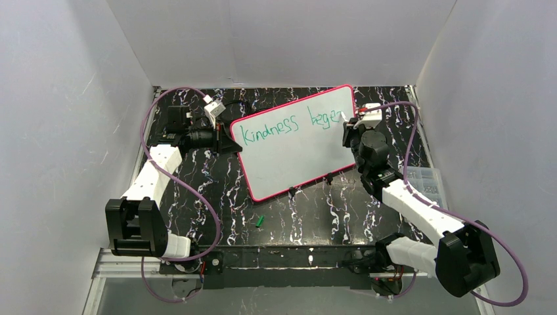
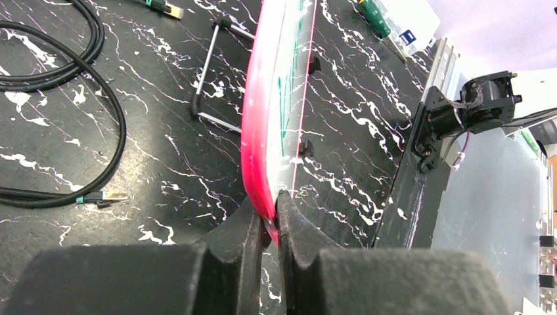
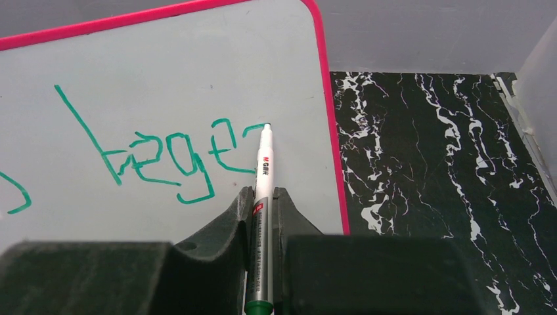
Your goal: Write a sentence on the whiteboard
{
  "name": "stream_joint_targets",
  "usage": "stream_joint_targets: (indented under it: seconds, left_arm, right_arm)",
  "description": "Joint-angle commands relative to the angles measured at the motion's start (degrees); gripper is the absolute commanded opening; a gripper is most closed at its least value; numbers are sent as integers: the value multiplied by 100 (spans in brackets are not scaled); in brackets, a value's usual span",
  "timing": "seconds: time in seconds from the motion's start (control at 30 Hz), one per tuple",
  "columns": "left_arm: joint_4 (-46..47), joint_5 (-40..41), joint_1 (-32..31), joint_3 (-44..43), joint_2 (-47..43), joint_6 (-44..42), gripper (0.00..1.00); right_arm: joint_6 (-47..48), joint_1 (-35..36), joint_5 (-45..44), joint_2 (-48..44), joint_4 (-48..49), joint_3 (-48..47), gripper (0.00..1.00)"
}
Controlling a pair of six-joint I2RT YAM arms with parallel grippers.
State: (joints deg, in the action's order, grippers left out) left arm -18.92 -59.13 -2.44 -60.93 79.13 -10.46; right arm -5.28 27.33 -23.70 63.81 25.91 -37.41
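Observation:
The whiteboard, white with a pink-red rim, stands tilted at the middle of the table. Green lettering on it reads "kindness bege" in one line, with a further stroke begun; it also shows in the right wrist view. My left gripper is shut on the board's left edge; the left wrist view shows the rim pinched between the jaws. My right gripper is shut on a white marker, whose tip touches the board at the end of the last green stroke.
A green marker cap lies on the black marbled table in front of the board. Small black clips sit along the board's near edge. A clear plastic box stands at the right. Black cables lie behind the board on the left.

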Motion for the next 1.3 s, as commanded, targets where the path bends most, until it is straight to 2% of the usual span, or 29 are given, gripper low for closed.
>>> stream_joint_targets:
  seconds: [0.0,0.23,0.6,1.27]
  left_arm:
    - [28,253,-4,-149,-216,-378,0]
    - [28,254,-8,-152,-230,-380,0]
    - [28,244,-2,-154,-236,-379,0]
    - [28,236,-3,-149,-274,-379,0]
  right_arm:
    - [106,-44,6,-45,188,-241,1]
    - [71,-43,299,-207,217,-355,1]
    - [167,-44,305,101,297,-536,1]
    - [-122,-39,253,-358,-296,235,1]
